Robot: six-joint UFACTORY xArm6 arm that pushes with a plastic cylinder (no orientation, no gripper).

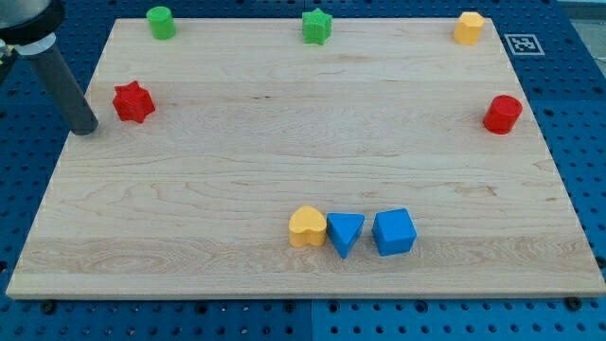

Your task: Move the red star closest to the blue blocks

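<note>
The red star (133, 102) lies near the board's left edge, in the upper part of the view. My tip (85, 128) stands just to the left of it and slightly lower, a small gap apart, at the board's left edge. The blue triangle (346, 232) and the blue cube (394, 232) sit side by side near the view's bottom, right of centre. A yellow heart (307, 227) touches the blue triangle's left side.
A green cylinder (161, 22) sits at the top left, a green star (316, 26) at the top centre, a yellow hexagon (469, 27) at the top right. A red cylinder (503, 114) sits near the right edge of the wooden board (284, 142).
</note>
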